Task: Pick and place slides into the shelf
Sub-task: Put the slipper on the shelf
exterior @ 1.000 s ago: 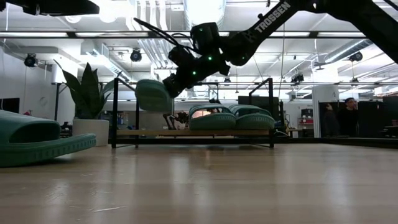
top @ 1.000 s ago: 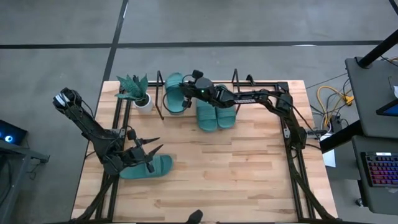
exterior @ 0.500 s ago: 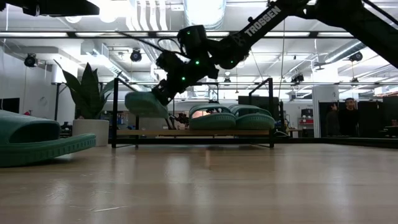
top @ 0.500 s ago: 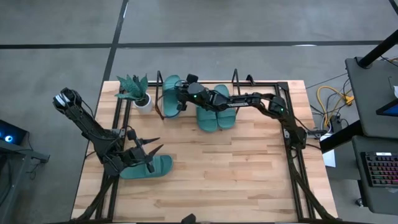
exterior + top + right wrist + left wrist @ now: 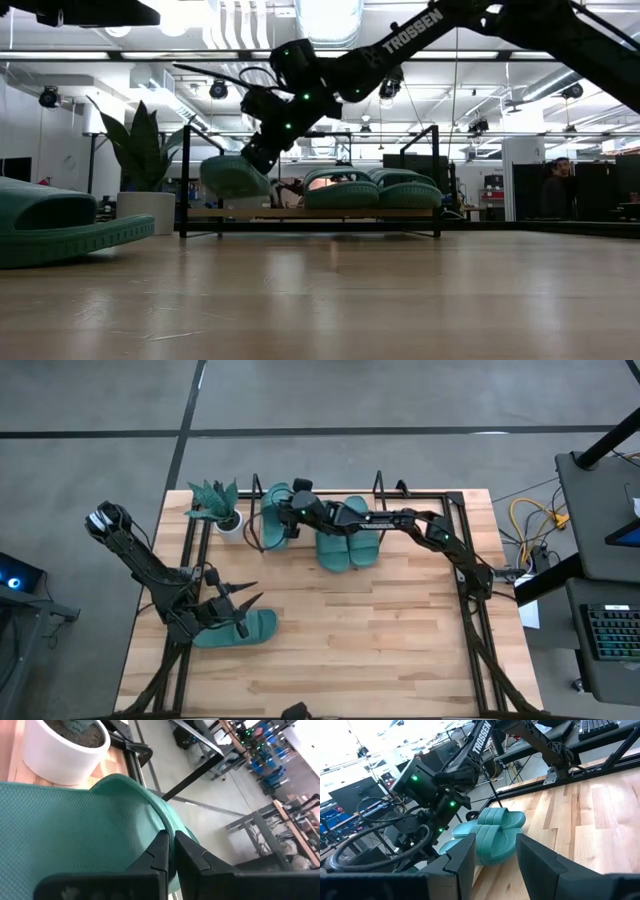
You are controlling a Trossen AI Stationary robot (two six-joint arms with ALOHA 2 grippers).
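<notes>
Right jaws pinch a slide over the shelf; left jaws gape above the wooden tabletop.

Two slides on shelf

Potted plant (white pot) at table's back-left corner.

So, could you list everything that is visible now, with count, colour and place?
Slides: four, teal. Two on the shelf; one held above the shelf's left end; one at the table's front left.
Shelf: one, light wood with black wire frame, at the table's back.
Plant: one, green, in a white pot, left of the shelf.
Right gripper: shut on the held slide.
Left gripper: open, over the front-left slide.
</notes>
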